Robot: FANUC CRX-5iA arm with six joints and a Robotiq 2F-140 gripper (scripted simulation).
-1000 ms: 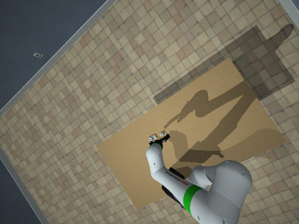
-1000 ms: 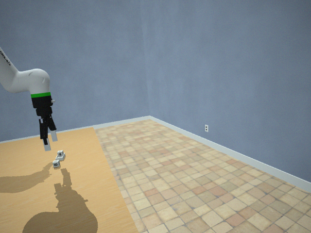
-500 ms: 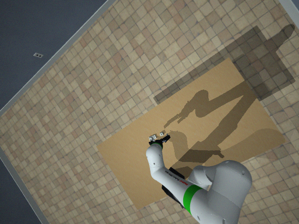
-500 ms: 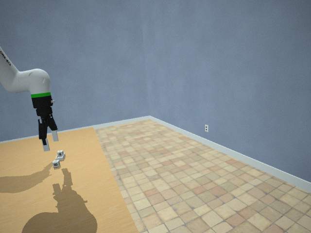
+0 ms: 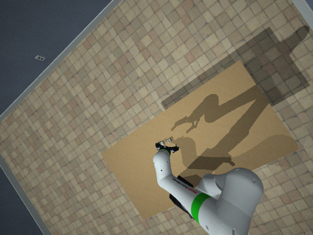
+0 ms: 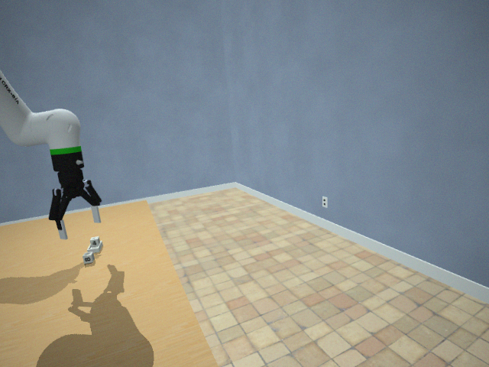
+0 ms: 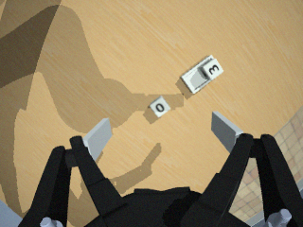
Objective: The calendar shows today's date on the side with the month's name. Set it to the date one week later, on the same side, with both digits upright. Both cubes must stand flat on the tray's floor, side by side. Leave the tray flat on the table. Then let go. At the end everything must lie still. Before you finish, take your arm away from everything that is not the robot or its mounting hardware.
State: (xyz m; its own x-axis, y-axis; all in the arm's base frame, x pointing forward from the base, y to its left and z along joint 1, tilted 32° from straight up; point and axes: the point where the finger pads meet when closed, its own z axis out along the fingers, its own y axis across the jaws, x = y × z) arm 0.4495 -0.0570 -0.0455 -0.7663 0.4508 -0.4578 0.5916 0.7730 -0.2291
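Note:
A small white tray point(image 7: 201, 75) lies flat on the wooden table. One white cube point(image 7: 214, 70) stands in its far end with a 3 on top; the other half of the tray holds nothing. The second white cube point(image 7: 159, 108) stands on the table just beside the tray, apart from it, with a 0 on top. In the exterior view this loose cube point(image 6: 88, 257) shows an 8 on its side, in front of the tray point(image 6: 96, 247). My gripper point(image 7: 160, 124) point(image 6: 79, 225) hangs well above both, fingers wide open and empty. The month's name cannot be made out.
The table's edge point(image 6: 157, 245) runs close to the right of the tray, with tiled floor beyond. The arm's shadows fall across the table. The arm's base point(image 5: 227, 197) stands at the near side of the table.

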